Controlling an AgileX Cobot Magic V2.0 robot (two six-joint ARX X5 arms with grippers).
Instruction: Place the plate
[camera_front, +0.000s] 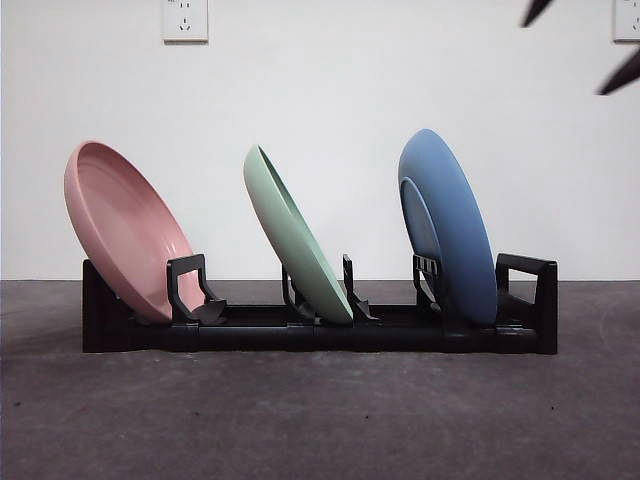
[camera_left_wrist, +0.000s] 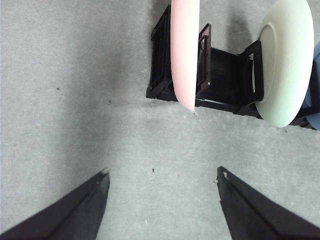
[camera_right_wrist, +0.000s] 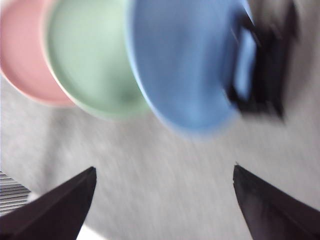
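Observation:
A black rack (camera_front: 530, 300) holds three plates leaning in its slots: a pink plate (camera_front: 125, 230) at the left end, a green plate (camera_front: 292, 235) in the middle, a blue plate (camera_front: 450, 225) at the right end. My left gripper (camera_left_wrist: 162, 175) is open and empty above the bare table near the rack's pink end (camera_left_wrist: 184, 50). My right gripper (camera_right_wrist: 164, 172) is open and empty too; its view is blurred. In the front view only black tips (camera_front: 625, 72) show at the top right corner.
The rack (camera_left_wrist: 225, 75) stands on a dark grey table (camera_front: 320, 420) before a white wall with sockets (camera_front: 185, 18). A pale edge and a striped surface (camera_right_wrist: 12, 192) show at the corner of the right wrist view.

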